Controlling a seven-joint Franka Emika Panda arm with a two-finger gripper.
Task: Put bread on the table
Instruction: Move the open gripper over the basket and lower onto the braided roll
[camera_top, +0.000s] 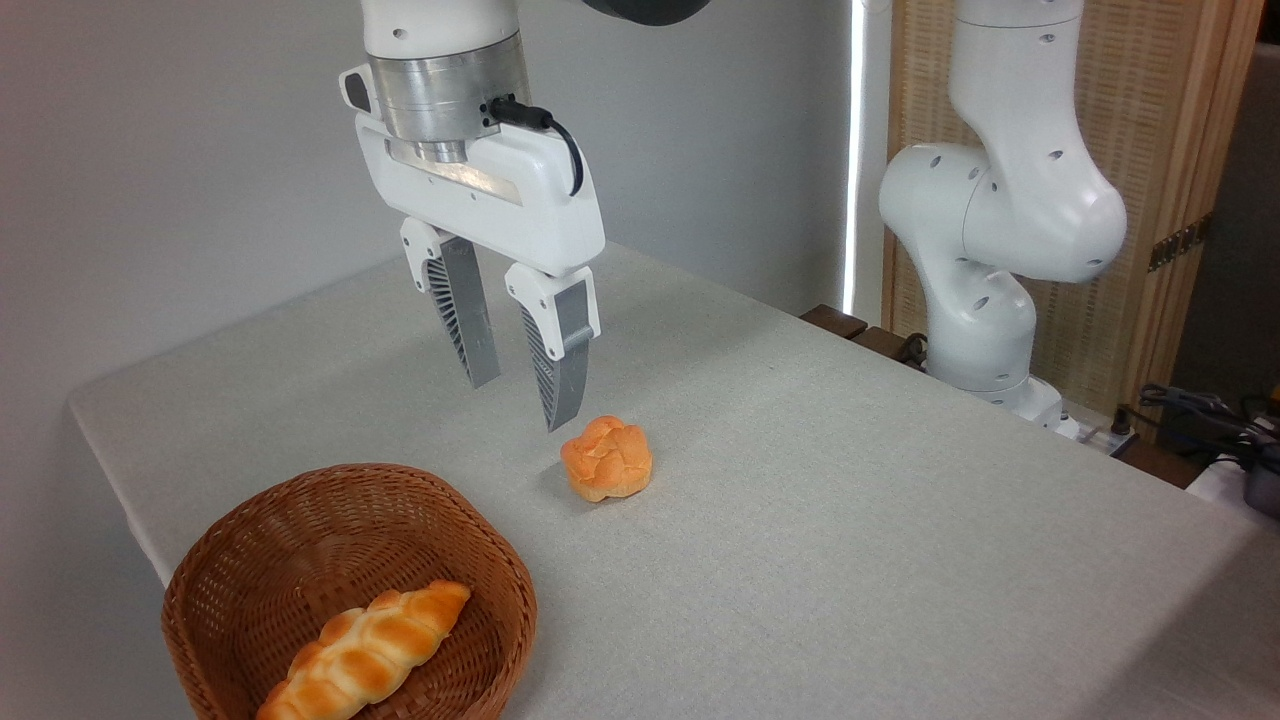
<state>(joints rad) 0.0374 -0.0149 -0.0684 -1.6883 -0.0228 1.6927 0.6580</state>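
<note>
in the fixed camera view, your claw (520, 385) hung empty above the table (850, 500), fingers fully parted, nothing between them. the braided loaf (365, 655) lay below and to the left of the claw, inside the wicker basket (250, 520), so i judge you were at the approach, pick not yet made. next called for swinging down-left over the basket. the loaf looked long, golden-orange, plaited, pointed at the visible end. a knotted bun (607, 458) sat just below-right of the fingertips.

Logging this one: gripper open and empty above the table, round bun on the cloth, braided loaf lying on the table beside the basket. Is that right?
Not quite. The camera view shows the braided loaf lying inside the wicker basket, not beside it. The rest holds: the gripper is open and empty above the table, and the round bun sits on the cloth.
</note>
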